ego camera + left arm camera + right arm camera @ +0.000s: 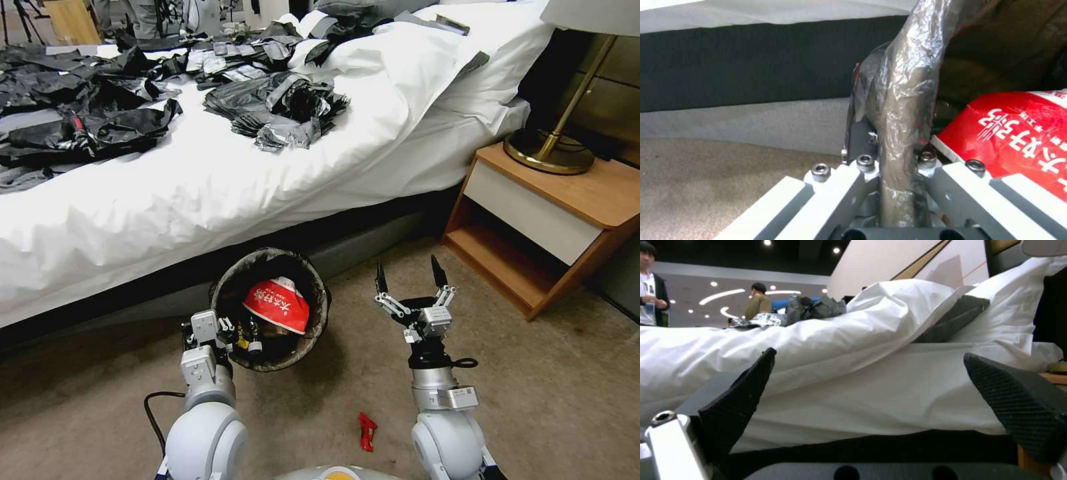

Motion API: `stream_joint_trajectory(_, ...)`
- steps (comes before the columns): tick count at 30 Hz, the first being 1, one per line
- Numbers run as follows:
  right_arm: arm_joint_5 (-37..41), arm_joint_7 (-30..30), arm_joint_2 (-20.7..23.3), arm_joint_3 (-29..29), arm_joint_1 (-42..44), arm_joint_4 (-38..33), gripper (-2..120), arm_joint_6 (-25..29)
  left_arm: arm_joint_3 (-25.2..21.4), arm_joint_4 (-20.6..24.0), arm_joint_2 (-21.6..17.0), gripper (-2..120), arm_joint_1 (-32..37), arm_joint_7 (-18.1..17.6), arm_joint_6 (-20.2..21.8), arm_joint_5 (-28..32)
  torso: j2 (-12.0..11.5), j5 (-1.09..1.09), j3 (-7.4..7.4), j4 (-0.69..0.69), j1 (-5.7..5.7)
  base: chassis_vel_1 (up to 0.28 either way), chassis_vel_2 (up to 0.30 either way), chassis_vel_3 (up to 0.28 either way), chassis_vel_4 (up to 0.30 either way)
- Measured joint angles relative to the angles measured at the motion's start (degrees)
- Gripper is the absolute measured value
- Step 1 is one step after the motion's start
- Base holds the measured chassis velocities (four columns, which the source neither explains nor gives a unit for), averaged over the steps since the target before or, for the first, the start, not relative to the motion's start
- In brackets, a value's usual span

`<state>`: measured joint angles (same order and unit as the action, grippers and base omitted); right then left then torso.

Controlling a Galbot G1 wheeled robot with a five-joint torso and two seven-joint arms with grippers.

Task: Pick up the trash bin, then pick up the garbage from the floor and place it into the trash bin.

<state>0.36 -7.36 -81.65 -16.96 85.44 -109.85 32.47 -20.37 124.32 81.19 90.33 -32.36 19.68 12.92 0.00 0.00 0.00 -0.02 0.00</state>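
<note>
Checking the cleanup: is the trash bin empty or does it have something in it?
Not empty. The trash bin holds a red-and-white packet; the left gripper clamps its lined rim.

Hotel-style bedroom: white-sheeted bed (220, 180), wooden nightstand (553, 220), brass lamp (553, 143), beige carpet (553, 400).

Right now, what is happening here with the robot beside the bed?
The robot is collecting litter from the carpet next to the bed. Its left tool is shut on the rim of the trash bin, which has a dark bag liner and already holds a red-and-white snack packet. The right tool is open and empty, raised between the bin and the nightstand. One small red wrapper lies on the floor between the two arms, not yet picked up.
</note>
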Motion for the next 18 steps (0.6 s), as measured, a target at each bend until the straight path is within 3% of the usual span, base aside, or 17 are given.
stream_joint_trajectory(12, -0.05, 0.43, -0.15, 0.46, 0.32, 0.22, 100, -0.11, 0.00, -0.05, 0.12, 0, -0.13, -0.02, 0.00, 0.20, 0.00, 0.00, 0.00, 0.02, 0.01, 0.000, 0.000, 0.000, 0.000)
stream_joint_trajectory(18, -0.03, 0.73, -0.12, 0.47, 0.13, 0.31, 100, -0.10, -0.13, -0.05, 0.12, 0, -0.11, -0.02, 0.00, 0.25, -0.01, 0.00, 0.00, 0.02, 0.01, 0.072, -0.090, -0.086, 0.083)
